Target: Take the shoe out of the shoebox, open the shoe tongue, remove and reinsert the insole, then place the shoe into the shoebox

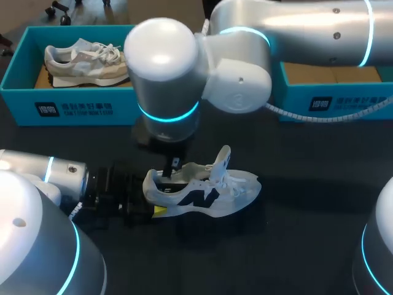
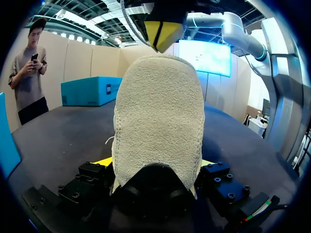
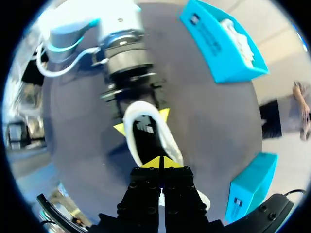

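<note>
Shoe, white with a dark mark on its side, stands on its sole on the dark worktop, outside both boxes, heel toward the left arm and toe toward the robot's right. Its tongue is lifted up, away from the opening. The left fingers are clamped on the heel, one yellow tip on each side of it, low down near the sole; the left wrist view is filled by the pale fuzzy back of the heel. The right arm comes across from the far right and hangs straight above the shoe. The right fingers are pressed together, tips meeting, at the opening just ahead of the heel; whether anything is pinched between them cannot be told. Along the far edge a blue shoebox holds a second pale shoe, and another blue box stands well apart to its right, partly hidden by the right arm
</note>
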Action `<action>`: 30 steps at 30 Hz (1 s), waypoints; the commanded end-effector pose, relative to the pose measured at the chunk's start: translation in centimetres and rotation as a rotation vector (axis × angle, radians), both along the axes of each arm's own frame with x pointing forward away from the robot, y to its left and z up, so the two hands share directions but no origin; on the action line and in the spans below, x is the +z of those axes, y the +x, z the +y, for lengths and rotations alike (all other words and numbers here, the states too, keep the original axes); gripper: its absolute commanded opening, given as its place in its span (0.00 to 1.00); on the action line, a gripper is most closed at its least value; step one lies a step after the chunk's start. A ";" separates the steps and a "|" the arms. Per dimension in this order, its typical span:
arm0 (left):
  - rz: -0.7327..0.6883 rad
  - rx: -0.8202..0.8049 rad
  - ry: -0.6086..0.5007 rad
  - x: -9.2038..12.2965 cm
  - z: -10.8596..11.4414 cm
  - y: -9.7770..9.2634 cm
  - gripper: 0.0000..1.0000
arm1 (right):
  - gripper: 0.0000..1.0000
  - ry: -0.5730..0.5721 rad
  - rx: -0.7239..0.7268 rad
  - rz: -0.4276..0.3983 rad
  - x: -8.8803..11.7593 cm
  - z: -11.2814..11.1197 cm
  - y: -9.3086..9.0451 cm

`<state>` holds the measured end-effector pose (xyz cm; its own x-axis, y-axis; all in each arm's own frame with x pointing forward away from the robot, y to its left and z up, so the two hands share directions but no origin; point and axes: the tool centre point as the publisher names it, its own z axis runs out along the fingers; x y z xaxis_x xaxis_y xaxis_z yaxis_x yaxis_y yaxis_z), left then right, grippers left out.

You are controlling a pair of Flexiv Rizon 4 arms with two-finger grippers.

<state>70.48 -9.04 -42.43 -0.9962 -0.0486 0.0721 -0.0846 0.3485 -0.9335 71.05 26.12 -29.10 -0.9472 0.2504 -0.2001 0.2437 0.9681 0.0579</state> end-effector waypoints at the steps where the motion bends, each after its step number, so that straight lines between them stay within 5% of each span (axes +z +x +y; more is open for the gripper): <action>1: 0.000 0.000 0.004 0.1 0.0 0.0 0.00 | 0.00 0.038 0.114 0.060 -2.0 0.3 0.0; 16: 0.000 0.000 0.004 0.1 0.0 0.0 0.00 | 0.00 0.016 0.108 0.088 -2.3 0.3 -0.3; 30: 0.000 0.000 0.004 0.1 0.0 0.0 0.00 | 0.00 -0.069 0.264 0.152 -5.2 0.4 1.4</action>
<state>70.47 -9.04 -42.42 -0.9962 -0.0486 0.0721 -0.0845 0.3484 -0.9335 72.19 26.21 -33.39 -0.9975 -0.0170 -0.0690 -0.0149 0.9994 -0.0305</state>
